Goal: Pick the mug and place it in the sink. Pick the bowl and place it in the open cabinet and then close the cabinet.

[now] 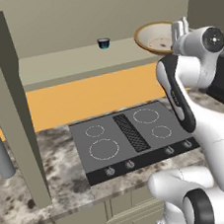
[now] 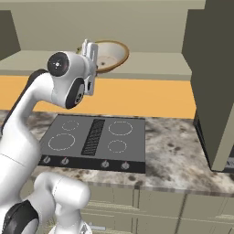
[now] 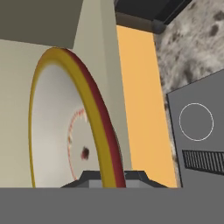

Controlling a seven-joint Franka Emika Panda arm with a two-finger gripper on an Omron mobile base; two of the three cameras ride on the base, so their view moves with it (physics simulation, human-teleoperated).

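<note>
The bowl [image 1: 154, 37] is clamped by its orange-brown rim between the closed fingers of the gripper [image 3: 111, 176], held up at the front edge of the open cabinet [image 1: 77, 58]'s bottom shelf. Well off to the gripper's left on that shelf sits a tiny dark blue cup [image 1: 104, 43]. Below the gripper lie the cooktop [image 2: 93, 139] and the speckled counter [image 2: 178, 155].

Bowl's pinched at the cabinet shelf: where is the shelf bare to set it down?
The shelf is bare left of the small blue cup, and between that cup and the bowl. In the right base view, it is bare right of the bowl too. The gripper pinches the rim.
</note>
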